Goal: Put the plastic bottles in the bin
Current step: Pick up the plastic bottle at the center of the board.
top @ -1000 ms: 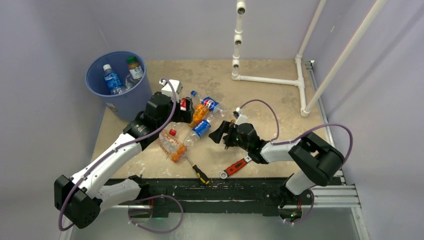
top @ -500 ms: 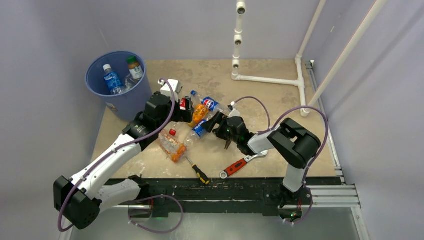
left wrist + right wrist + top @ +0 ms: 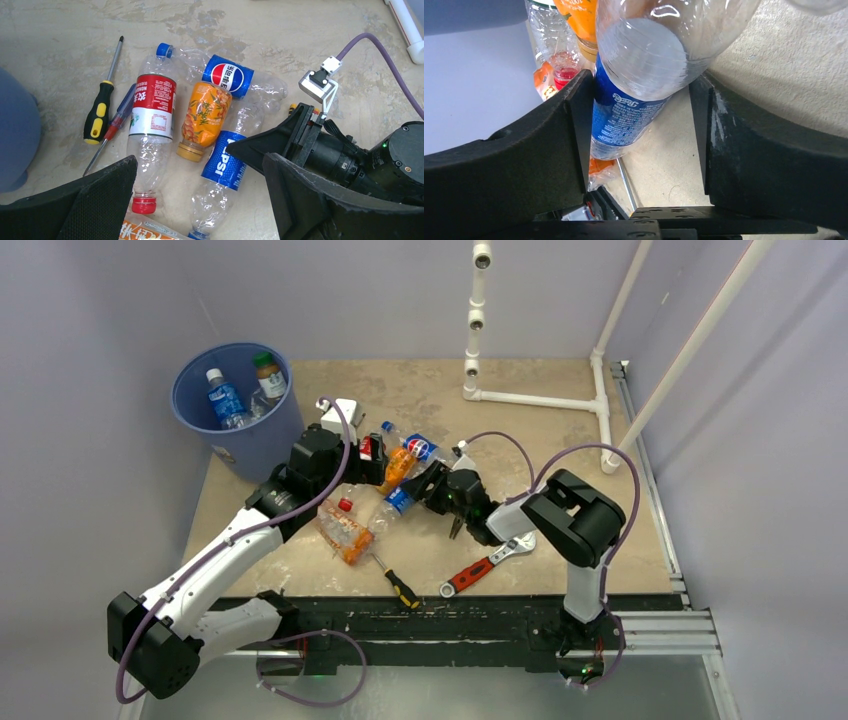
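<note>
A clear Pepsi bottle [image 3: 222,160] with a blue label lies among the plastic bottles at the table's middle. My right gripper [image 3: 641,95] straddles its base [image 3: 639,55], with both fingers still closing around it; the bottle still lies on the table. My left gripper [image 3: 200,165] hangs open above the pile with nothing in it. Beside the Pepsi bottle lie a red-labelled bottle [image 3: 150,107], an orange bottle [image 3: 205,112] and another Pepsi bottle [image 3: 229,75]. A crushed orange one [image 3: 347,533] lies nearer the front. The blue bin [image 3: 255,445] at the far left holds at least three bottles [image 3: 225,400].
A yellow-and-black screwdriver [image 3: 100,112] and a red one lie left of the pile. Another screwdriver [image 3: 397,583] and a red-handled wrench [image 3: 480,568] lie near the front edge. A white pipe frame [image 3: 540,398] stands at the back right.
My right gripper has moved left into the pile and its jaws have narrowed around the Pepsi bottle. The left arm has stayed in place.
</note>
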